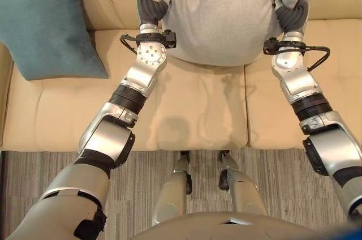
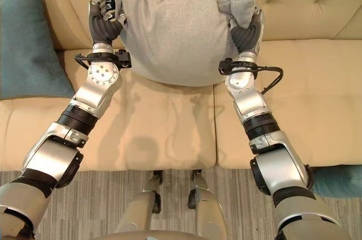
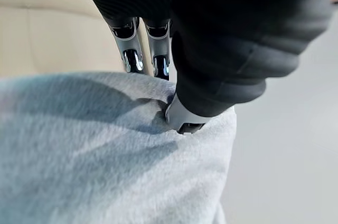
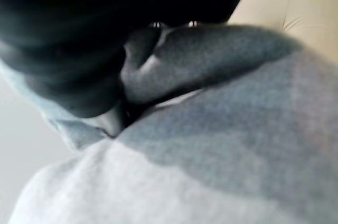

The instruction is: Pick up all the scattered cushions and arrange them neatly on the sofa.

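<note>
A large grey cushion (image 1: 218,13) is held between both hands against the beige sofa's backrest, its lower edge over the middle seat (image 1: 198,110). My left hand (image 2: 104,16) grips its left upper corner, and in the left wrist view the thumb (image 3: 185,115) digs into the grey cloth (image 3: 105,155). My right hand (image 2: 246,33) grips the right upper corner, with cloth bunched in it (image 4: 158,71). A teal cushion (image 1: 48,25) leans against the backrest on the left seat.
Part of another teal cushion (image 2: 336,180) lies on the floor by the sofa's front at the far right. Striped grey carpet (image 1: 147,178) runs along the sofa's front edge. The right seat (image 2: 317,98) has bare room.
</note>
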